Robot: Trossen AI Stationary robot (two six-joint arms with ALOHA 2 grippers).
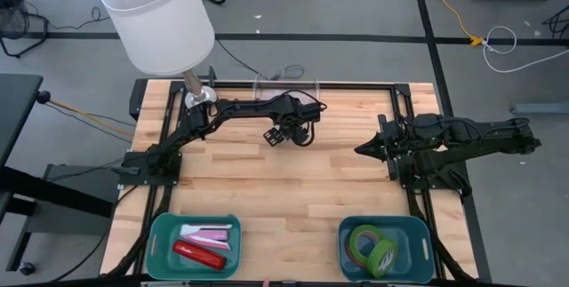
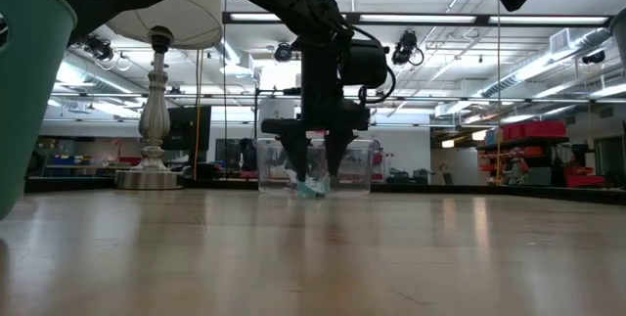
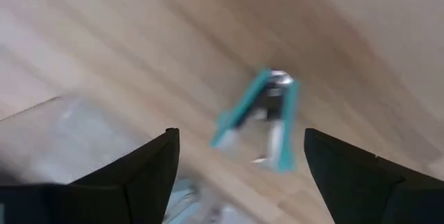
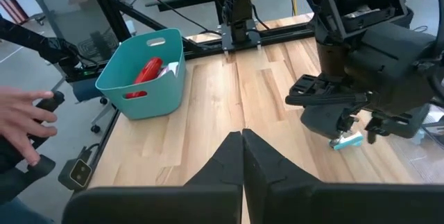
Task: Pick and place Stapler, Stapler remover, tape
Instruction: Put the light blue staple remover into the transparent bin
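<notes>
The left arm reaches across the far half of the light wooden slatted desk (image 1: 293, 189), its wrist turned down. The left tool (image 1: 283, 136) hangs just above the small teal and metal staple remover (image 3: 262, 116), fingers (image 3: 149, 168) spread wide on either side of it and gripping nothing. The staple remover lies on the desk just in front of the clear plastic box (image 1: 286, 85) at the far edge.

The right arm is folded at the right side of the desk; the right tool (image 1: 363, 149) is pressed together and empty.

Well nearer than the clear box, two teal plastic bins stand at the near edge. The left bin (image 1: 160, 234) holds a red stapler (image 1: 198, 253); the right bin (image 1: 418, 234) holds green rings of tape (image 1: 372, 244). A white-shaded lamp (image 1: 156, 11) stands left of the box. Beyond the desk, a person's hand (image 4: 24, 123) shows beside a chair.
</notes>
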